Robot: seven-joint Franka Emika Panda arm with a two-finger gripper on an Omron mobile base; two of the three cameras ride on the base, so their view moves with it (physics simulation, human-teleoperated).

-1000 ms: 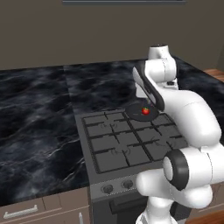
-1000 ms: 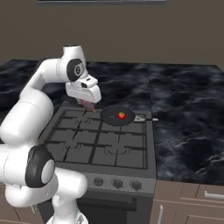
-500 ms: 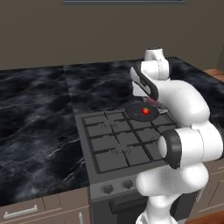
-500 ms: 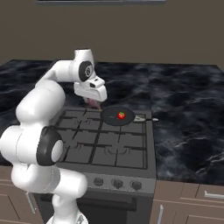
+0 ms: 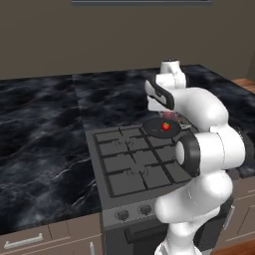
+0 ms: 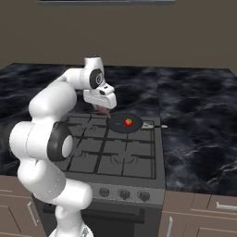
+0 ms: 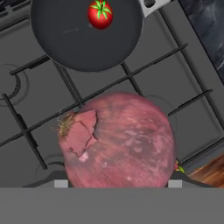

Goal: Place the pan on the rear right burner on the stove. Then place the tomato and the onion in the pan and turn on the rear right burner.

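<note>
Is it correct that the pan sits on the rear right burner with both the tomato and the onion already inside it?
Not quite. The pan sits on the rear right burner of the stove with the tomato inside, but the onion is not in it: the hand view shows it held in the gripper, above the grates beside the pan.

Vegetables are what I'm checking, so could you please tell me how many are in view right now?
2. The tomato lies inside the pan on the stove. The onion sits in the gripper, above the grates beside the pan.
</note>
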